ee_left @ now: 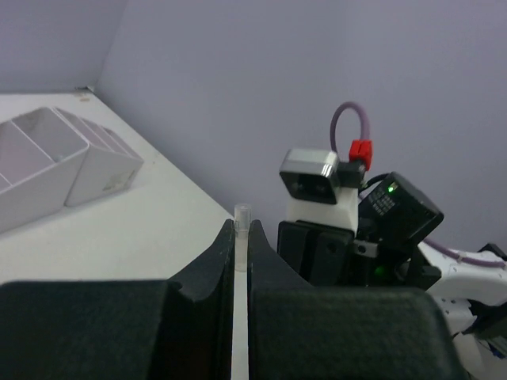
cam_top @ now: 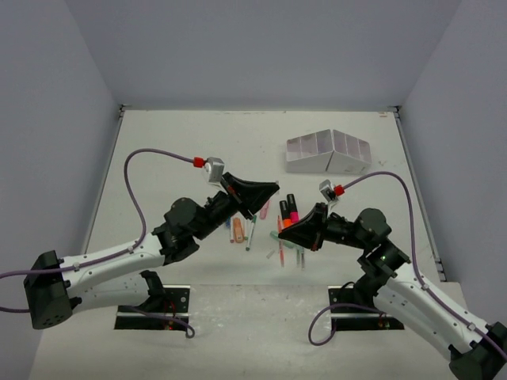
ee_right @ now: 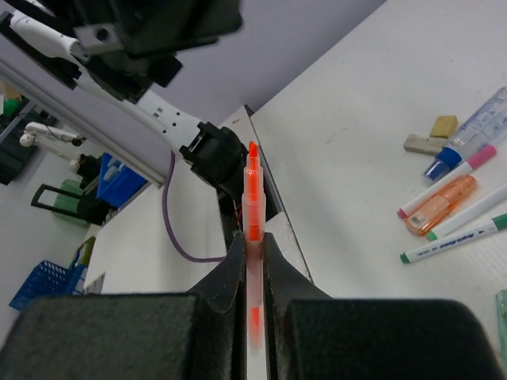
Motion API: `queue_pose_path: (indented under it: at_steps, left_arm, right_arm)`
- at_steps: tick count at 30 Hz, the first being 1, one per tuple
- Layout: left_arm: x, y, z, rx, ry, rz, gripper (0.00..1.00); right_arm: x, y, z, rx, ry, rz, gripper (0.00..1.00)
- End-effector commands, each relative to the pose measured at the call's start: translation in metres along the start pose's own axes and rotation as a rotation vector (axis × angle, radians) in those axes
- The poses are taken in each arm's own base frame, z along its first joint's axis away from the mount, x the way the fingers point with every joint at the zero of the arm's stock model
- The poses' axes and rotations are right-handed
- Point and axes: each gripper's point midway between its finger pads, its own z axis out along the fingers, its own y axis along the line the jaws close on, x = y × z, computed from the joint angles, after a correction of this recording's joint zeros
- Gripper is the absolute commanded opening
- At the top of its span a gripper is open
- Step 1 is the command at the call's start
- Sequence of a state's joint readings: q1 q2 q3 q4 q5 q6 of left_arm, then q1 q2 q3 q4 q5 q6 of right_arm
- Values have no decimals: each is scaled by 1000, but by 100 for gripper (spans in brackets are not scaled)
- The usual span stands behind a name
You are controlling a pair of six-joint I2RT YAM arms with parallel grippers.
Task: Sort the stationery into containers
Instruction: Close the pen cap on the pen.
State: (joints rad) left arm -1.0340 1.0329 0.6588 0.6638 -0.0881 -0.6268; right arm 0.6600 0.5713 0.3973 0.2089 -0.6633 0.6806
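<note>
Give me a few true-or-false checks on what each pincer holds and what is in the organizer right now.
1. The left pincer is shut on a small clear pen cap. True.
2. The right pincer hangs open and empty. False: it is shut on an orange marker.
3. The white organizer holds several pens. False: the compartments that show look empty.
4. Loose pens lie on the table between the two arms. True.

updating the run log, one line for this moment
left gripper shut on clear pen cap | right gripper shut on orange highlighter | organizer looks empty
</note>
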Motion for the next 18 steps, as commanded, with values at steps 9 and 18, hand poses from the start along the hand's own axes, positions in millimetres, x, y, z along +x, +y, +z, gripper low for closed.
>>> queue_pose_path:
  at_steps: [9,18]
  left_arm:
    - [-7,-30,1,171,-38,-42,0]
    - [6,-28,1,183,-3,-42,0]
  right_arm:
    - [-42,11,1,56,-145,-96,0]
    - [-46,12,-1,61,-160,-116,0]
